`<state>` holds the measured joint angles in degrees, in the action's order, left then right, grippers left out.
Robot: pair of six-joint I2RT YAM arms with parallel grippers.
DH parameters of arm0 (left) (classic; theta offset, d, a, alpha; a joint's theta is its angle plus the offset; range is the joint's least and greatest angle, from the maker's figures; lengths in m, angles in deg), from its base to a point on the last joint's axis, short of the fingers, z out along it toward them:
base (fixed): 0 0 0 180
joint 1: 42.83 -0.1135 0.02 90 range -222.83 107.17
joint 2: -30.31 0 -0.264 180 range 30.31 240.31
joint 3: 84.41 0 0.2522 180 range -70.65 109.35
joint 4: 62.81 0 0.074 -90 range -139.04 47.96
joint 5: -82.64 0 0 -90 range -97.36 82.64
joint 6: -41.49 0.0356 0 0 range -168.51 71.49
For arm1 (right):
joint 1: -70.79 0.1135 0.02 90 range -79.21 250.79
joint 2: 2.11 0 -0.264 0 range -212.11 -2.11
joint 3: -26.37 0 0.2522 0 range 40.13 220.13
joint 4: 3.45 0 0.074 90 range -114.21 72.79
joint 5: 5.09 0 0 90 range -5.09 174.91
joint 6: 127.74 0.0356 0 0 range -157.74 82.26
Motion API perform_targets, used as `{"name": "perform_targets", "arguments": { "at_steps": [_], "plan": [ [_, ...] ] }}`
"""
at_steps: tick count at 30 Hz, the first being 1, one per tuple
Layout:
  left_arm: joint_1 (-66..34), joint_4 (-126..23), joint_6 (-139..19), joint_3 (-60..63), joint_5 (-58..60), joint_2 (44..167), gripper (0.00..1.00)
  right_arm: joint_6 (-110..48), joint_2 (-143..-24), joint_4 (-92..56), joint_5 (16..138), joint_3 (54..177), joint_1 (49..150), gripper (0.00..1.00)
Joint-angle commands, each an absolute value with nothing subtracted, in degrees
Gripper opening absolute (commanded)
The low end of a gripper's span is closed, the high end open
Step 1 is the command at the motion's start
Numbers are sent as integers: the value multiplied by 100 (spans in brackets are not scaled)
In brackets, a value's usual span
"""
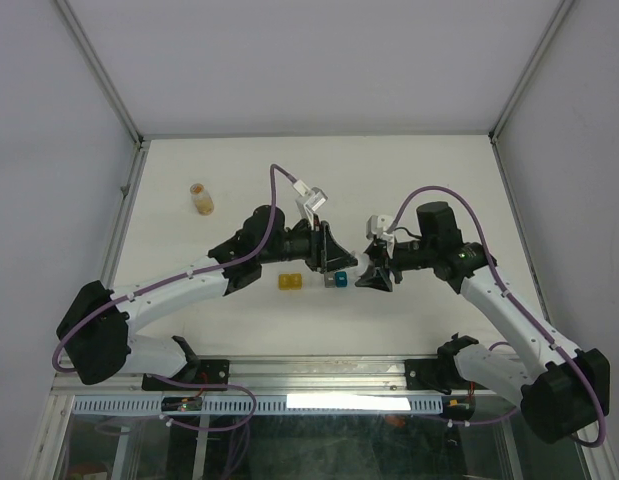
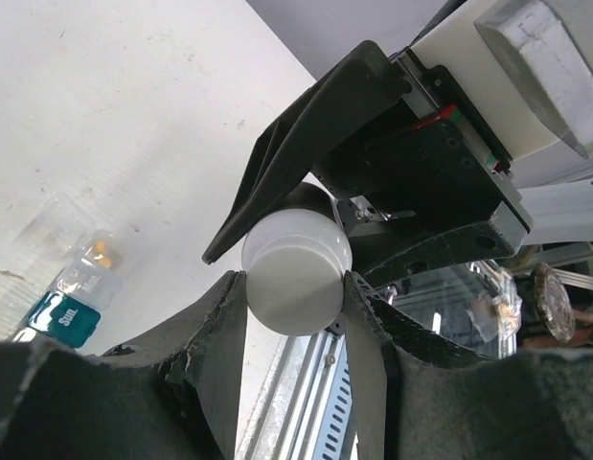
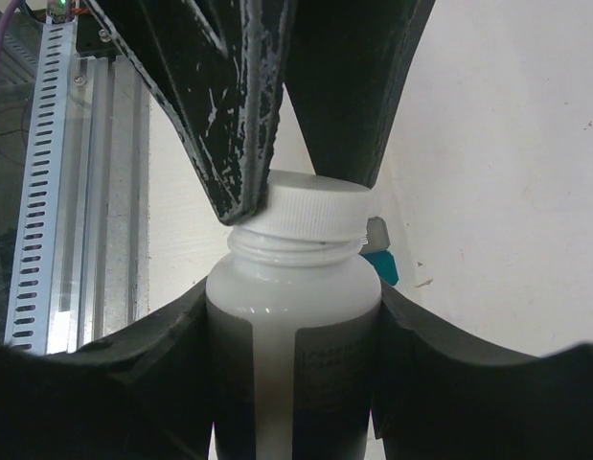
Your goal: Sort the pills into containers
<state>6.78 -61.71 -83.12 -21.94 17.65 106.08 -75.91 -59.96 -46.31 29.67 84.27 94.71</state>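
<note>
Matte white table (image 1: pixel 389 180), right hand (image 3: pixel 294 321) gripping milky cylindrical bottle (image 3: pixel 277 393), left hand (image 2: pixel 294 292) clamped on round white cap (image 3: pixel 310 203).

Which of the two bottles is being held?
The white bottle: right pincer around its body, left pincer on its cap. The small orange bottle sits apart, far left.

Two tools are showing: the left tool (image 1: pixel 332 258) and the right tool (image 1: pixel 373 272). One white bottle (image 3: pixel 294 335) is wearing one white cap (image 3: pixel 310 206). One small orange bottle (image 1: pixel 201 198) is sitting at the upper left. The containers (image 1: pixel 315 281) are showing two yellow boxes, one grey box and one teal box (image 1: pixel 339 279).
</note>
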Motion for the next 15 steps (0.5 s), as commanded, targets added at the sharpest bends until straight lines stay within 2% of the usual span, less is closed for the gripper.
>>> {"name": "perform_targets", "arguments": {
  "at_steps": [1, 15],
  "plan": [
    [913, -6061, -8147, -1813, 1608, 10579, 26, -7494, -6003, -4411, 2961, 8739, 9518, 0],
    [1149, -6587, -8521, -2030, 1761, 10755, 23, -7028, -5886, -4130, 2453, 8727, 9368, 0]
  ]
}}
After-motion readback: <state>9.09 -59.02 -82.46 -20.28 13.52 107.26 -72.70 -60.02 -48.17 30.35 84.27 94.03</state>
